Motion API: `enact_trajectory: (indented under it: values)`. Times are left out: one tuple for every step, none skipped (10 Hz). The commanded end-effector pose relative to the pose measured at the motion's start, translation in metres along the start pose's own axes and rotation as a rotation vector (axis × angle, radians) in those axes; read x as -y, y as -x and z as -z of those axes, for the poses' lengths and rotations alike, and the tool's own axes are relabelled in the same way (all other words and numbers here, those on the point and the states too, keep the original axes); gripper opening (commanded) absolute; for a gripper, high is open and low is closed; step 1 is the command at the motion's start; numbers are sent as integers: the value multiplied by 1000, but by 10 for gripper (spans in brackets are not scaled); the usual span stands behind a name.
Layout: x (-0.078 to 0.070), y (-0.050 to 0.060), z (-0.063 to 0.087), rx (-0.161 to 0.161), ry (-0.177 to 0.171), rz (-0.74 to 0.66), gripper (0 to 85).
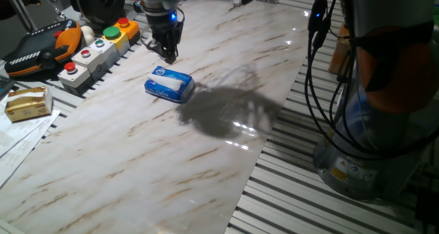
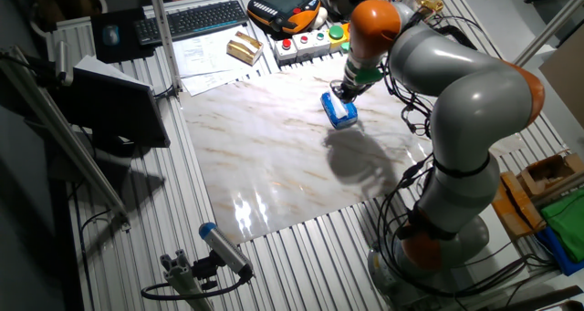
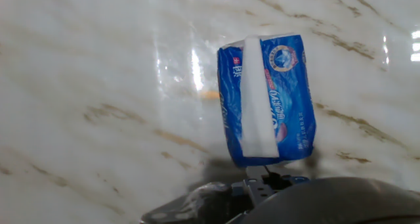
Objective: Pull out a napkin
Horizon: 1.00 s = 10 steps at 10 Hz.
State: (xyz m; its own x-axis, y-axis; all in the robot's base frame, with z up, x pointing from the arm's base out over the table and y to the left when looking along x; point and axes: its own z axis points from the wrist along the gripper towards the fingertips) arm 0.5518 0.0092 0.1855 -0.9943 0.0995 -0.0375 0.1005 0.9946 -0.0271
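At the far left of the one fixed view a button box [image 1: 96, 50] stands in full view, and its labels cannot be read. The gripper [image 1: 169, 54] hangs just beyond the blue tissue pack [image 1: 169, 85], apart from it; how far its dark fingers are spread is unclear, and the hand view shows them only at its bottom edge. The napkin [image 3: 258, 99] shows as a white strip along the slot on top of the pack, mid-table on the marble tabletop [image 1: 137, 158], its edges soft and blurred.
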Motion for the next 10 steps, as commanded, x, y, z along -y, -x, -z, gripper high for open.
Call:
enact_trajectory:
  values:
    - [-3, 1, -1, 0, -3, -8, 7]
    - [-6, 4, -6, 5, -6, -14, 7]
    - [-4, 8, -16, 8, 24, -18, 7]
    - [2, 10, -18, 4, 44, -14, 7]
    - [4, 10, -19, 0, 39, -12, 7]
    - [3, 10, -20, 3, 30, -12, 7]
    - [4, 10, -19, 1, 19, -11, 7]
    - [5, 10, -19, -2, 14, -7, 7]
    - [5, 10, -19, -5, 12, 0, 7]
    - [5, 10, -21, -8, 29, 5, 7]
